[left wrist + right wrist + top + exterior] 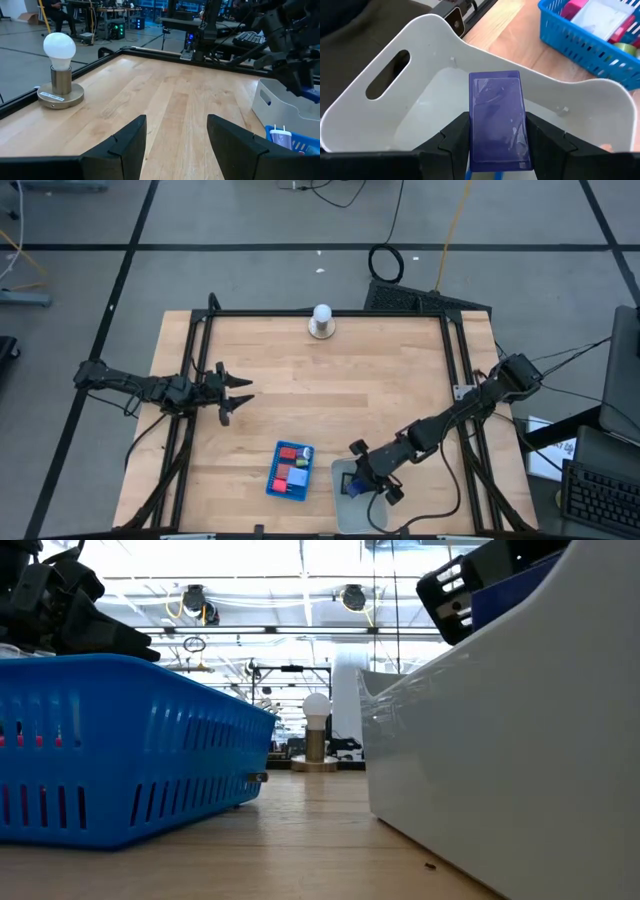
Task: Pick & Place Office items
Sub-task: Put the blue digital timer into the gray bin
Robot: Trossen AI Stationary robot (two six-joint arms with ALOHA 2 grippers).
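A: Which step was in hand?

B: The placing. The right gripper (497,131) was clenched on a dark blue piece (498,120), holding it over the white bin (380,107), beside the blue basket (272,480).

A: And the other items?

B: Red and light blue pieces (293,465) lay in the basket. The left gripper (175,135) waited over bare table, fingers apart and holding nothing, well away from the bulb (59,50).

A: The next move?

B: Probably lowering into the bin and releasing, clear of its wall.
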